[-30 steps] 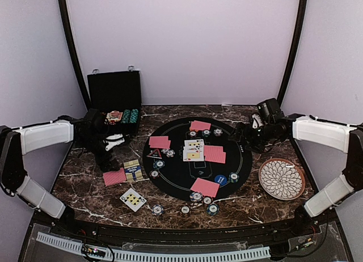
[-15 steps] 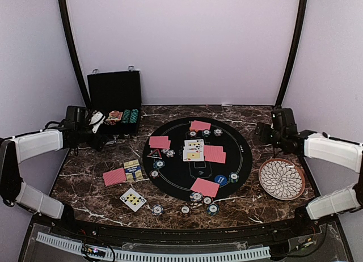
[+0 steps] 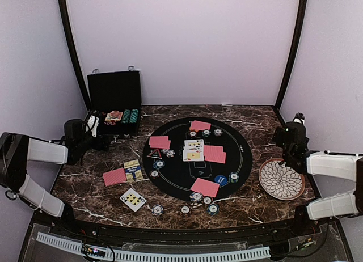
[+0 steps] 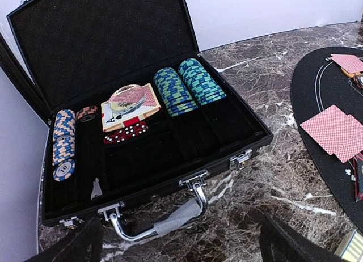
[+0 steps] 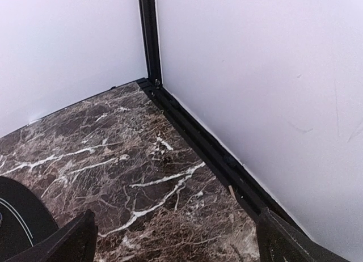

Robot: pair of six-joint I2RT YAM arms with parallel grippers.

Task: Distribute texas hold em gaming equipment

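Observation:
On the round black mat (image 3: 195,157) lie pairs of red-backed cards (image 3: 214,154), face-up cards (image 3: 193,150), striped chips (image 3: 159,164), a blue disc button (image 3: 220,180) and a triangle marker (image 3: 154,154). More chips (image 3: 185,210) sit along the front. Another red-backed pair (image 3: 114,176) lies left of the mat. My left gripper (image 3: 97,140) (image 4: 181,248) is open at the left edge, facing the case, nothing between its fingers. My right gripper (image 3: 295,125) (image 5: 176,245) is open over bare marble, facing the back right corner.
The open black case (image 4: 142,92) holds teal chip stacks (image 4: 187,86), a blue-orange stack (image 4: 64,143), a deck (image 4: 130,106) and red dice (image 4: 125,132). A white patterned plate (image 3: 282,178) sits right of the mat. A card box (image 3: 132,170) and a face-up card (image 3: 133,199) lie front left.
Both arms have drawn back from the mat to the table's sides. The left now faces the case; the right has swung toward the back right corner. Both stayed open.

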